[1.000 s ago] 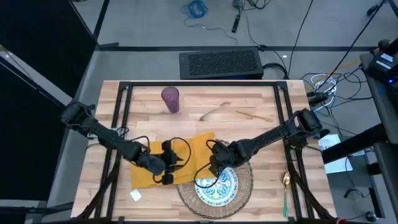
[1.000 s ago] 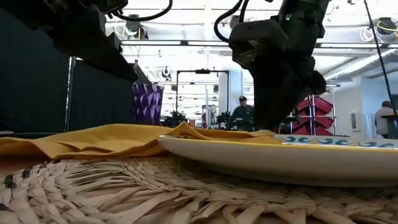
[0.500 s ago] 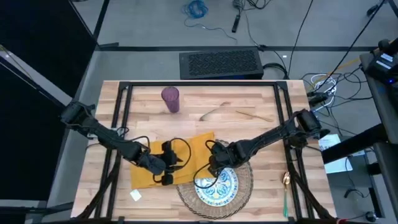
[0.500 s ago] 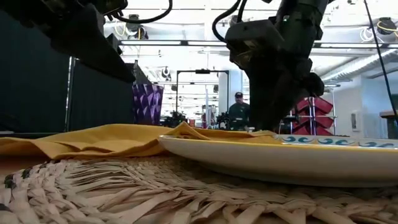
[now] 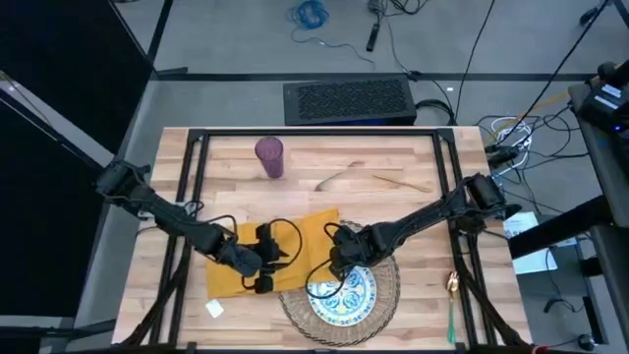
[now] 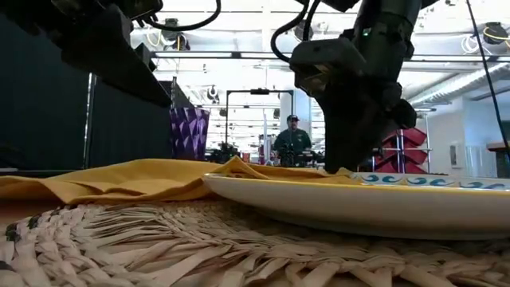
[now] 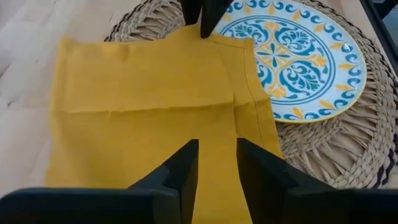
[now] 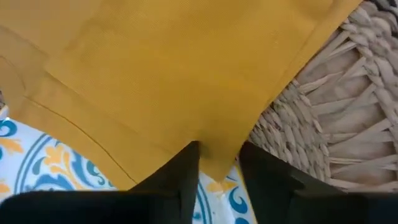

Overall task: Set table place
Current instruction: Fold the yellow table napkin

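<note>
1. The napkin (image 5: 278, 253) is lying flat on the tabletop (image 5: 393, 211), left of the mat (image 5: 385, 291), with one corner draped over the mat's edge and onto the rim of the plate (image 5: 356, 295), as the left wrist view is showing.
2. The right gripper (image 5: 339, 264) is pressing down at that overlapping corner; in its wrist view the jaws are standing narrowly apart with the yellow hem running between them, so they are probably pinching the corner, though closure on the cloth is not fully certain.
3. The left gripper (image 5: 263, 261) is hovering over the middle of the napkin, jaws narrowly apart and holding nothing, pointing toward the plate.
4. The relation that matters: the trapped corner is lying directly at the right jaws, while the rest of the cloth is stretching away from them to the left, its long axis running roughly left to right across the tabletop. The right arm is the nearer one to the overlap, so freeing the plate likely calls for drawing that corner leftward, off the rim.
5. The tumbler (image 5: 269, 156) is standing well apart at the far side; two gold pieces (image 5: 373, 180) are lying mid-table, and the spoon (image 5: 451, 300) is waiting right of the mat.
</note>
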{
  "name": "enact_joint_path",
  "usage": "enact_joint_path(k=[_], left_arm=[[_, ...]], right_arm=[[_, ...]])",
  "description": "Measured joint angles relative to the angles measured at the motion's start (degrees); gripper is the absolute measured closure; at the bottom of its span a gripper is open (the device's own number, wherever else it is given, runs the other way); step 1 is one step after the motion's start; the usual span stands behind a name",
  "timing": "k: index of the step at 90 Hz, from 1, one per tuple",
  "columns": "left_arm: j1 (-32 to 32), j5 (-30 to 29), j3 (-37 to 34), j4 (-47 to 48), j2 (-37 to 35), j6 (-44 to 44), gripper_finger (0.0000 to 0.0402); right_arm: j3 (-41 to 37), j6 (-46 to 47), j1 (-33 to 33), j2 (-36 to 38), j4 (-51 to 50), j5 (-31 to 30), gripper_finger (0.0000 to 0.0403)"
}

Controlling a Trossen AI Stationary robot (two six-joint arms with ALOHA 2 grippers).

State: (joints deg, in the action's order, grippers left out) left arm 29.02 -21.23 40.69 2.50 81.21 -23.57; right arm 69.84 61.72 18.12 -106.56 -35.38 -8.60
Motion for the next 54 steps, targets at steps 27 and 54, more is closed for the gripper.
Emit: enact_joint_path(k=[27,54], left_arm=[[0.00,0.00,0.00,0.11,0.00,0.00,0.0308],[0.00,0.00,0.00,0.24,0.00,0.02,0.0308]], right_arm=[[0.02,-2.52,-1.05,0.01,0.14,0.32,0.0398],[0.36,-3.70,-1.76,0.14,-0.40,3.74,0.0401]])
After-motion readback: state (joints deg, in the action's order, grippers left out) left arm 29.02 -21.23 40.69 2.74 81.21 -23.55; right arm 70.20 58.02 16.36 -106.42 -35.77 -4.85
